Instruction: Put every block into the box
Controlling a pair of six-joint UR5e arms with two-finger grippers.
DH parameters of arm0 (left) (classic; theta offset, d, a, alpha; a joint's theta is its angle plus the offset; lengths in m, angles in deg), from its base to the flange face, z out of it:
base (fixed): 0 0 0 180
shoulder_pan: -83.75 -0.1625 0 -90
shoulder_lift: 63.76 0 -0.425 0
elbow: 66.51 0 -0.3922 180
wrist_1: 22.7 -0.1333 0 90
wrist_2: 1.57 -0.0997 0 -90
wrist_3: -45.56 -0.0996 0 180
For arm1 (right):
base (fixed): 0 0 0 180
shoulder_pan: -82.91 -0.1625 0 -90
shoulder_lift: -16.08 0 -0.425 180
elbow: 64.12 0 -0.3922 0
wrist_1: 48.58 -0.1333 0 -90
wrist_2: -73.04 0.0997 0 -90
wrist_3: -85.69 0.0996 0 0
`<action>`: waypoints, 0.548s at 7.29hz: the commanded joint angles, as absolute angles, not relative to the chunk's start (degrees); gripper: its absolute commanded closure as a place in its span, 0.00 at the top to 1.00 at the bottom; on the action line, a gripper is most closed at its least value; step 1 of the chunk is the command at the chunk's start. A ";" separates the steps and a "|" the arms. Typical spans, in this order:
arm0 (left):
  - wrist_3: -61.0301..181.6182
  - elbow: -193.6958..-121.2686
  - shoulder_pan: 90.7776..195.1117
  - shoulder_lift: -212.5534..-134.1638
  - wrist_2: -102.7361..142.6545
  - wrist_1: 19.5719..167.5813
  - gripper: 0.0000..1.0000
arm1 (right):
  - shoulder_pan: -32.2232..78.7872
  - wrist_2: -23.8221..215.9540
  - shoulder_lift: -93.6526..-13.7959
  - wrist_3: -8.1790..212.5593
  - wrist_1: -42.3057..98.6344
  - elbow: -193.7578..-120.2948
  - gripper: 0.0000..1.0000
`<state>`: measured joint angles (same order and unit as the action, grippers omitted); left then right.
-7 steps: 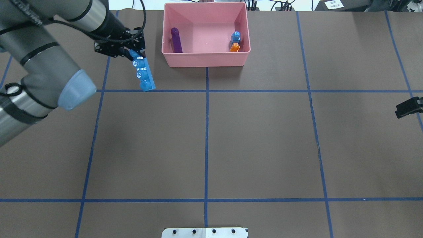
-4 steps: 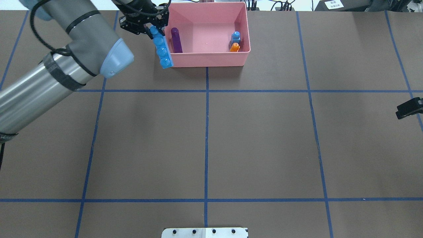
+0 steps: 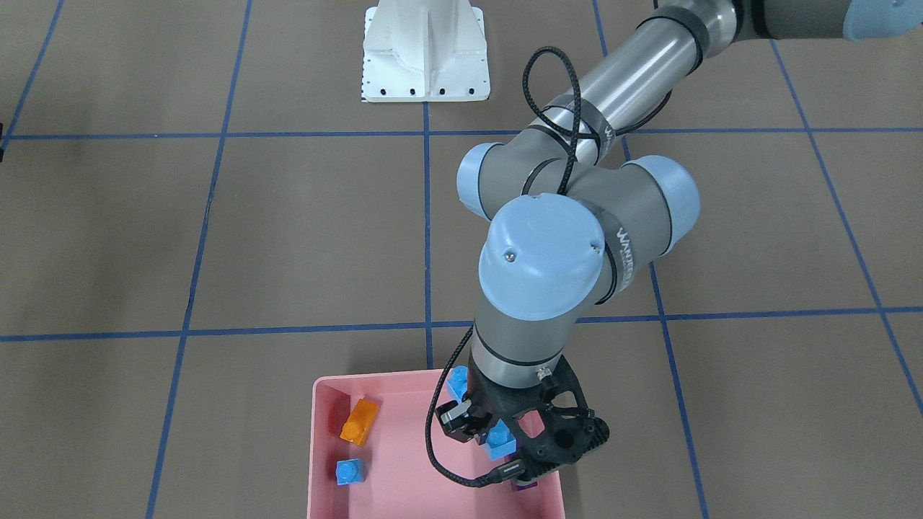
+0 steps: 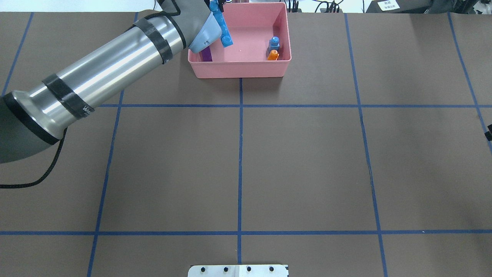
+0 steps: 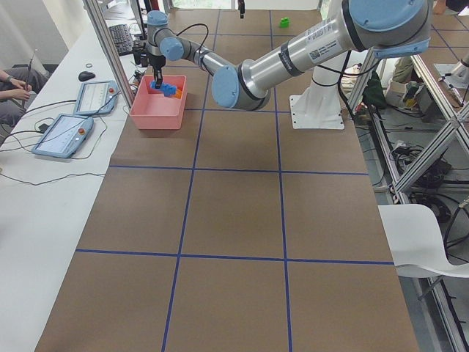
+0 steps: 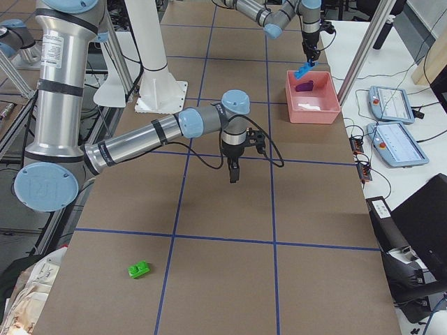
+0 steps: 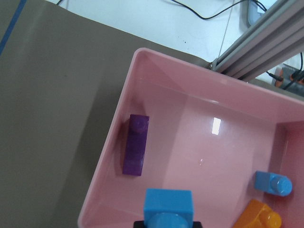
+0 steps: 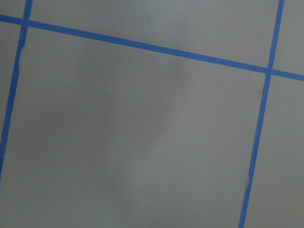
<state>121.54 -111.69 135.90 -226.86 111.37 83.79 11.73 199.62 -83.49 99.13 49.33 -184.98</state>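
I have the left gripper (image 3: 489,431) clamped on one end of the long blue brick (image 4: 223,29). The rest of it hangs tilted below the grip. The brick is over the inside of the pink box (image 4: 238,72), above the rim in the right side view, toward the side where the purple brick (image 7: 135,151) lies flat along the wall. At the opposite side wall the blue one-stud (image 7: 271,183) and orange one-stud (image 7: 256,217) are just beside each other. The green brick (image 6: 139,269) is on the table (image 4: 307,173), well apart from the box. The right gripper (image 6: 233,172) hangs over bare table, and I can't tell if it's apart or together.
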 commanded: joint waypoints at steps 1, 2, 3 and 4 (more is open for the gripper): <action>124.47 -109.05 133.77 -228.03 110.57 85.23 0.43 | 8.13 201.80 -87.17 93.18 49.33 -183.83 0.99; 124.49 -109.23 132.19 -228.03 110.49 85.23 0.94 | 7.34 201.98 -88.58 92.99 49.33 -183.83 0.99; 124.66 -109.49 131.13 -228.03 110.57 85.23 1.00 | 7.15 202.07 -89.99 92.81 48.89 -183.83 0.99; 124.14 -110.01 131.04 -228.03 110.57 85.05 1.00 | 6.80 202.07 -92.35 92.90 46.63 -183.91 0.99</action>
